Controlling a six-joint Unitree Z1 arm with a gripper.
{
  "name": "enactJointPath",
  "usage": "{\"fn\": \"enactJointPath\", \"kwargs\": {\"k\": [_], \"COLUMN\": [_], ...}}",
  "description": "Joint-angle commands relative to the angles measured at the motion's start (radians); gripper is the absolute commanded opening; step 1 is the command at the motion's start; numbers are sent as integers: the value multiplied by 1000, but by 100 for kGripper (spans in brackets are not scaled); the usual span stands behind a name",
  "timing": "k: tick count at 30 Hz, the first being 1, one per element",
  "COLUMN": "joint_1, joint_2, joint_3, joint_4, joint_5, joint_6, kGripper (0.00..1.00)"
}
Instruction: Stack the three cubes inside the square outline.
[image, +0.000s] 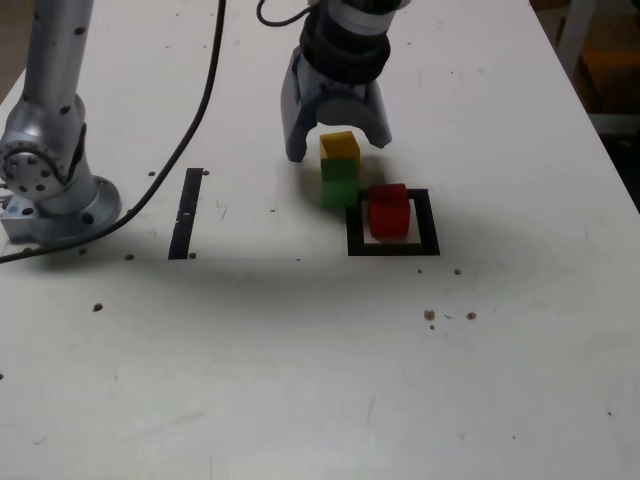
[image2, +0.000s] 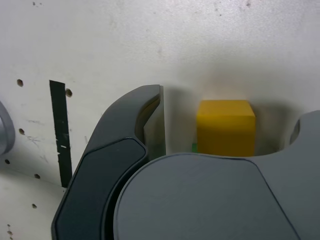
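- The gripper (image: 338, 150) is spread wide, its two fingers apart on either side of the yellow cube (image: 340, 147), just beyond the square outline (image: 428, 222) in the exterior view.
- The wrist view shows a strip of tabletop (image2: 125, 45) between one finger and the yellow cube; nothing is seen pinched.
- The green cube (image: 340, 187) shows directly below the yellow cube in the exterior view, at the outline's far left corner. Whether the yellow cube rests on it or sits behind it, I cannot tell.
- The red cube (image: 389, 212) is within the outline, with white showing between it and the tape on the left and right in the exterior view.
- The black strip (image: 186, 213) lies well apart from the outline, to the exterior view's left.
- Beyond that strip stands the arm base (image: 62, 205), a dark cable (image: 180, 150) curving in front of it.
- The table's edge (image: 583, 115) slants past the outline on the exterior view's right, well apart, with white tabletop between.
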Motion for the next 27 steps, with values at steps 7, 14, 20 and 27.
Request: {"fn": "enactJointPath", "kwargs": {"k": [7, 14, 20, 27], "joint_1": [0, 0, 0, 0], "joint_2": [27, 35, 40, 37], "joint_3": [-2, -1, 7, 20], "joint_4": [-36, -58, -88, -99], "joint_5": [-1, -1, 4, 25], "joint_6": [1, 0, -4, -11], "kGripper": [86, 81, 69, 57]}}
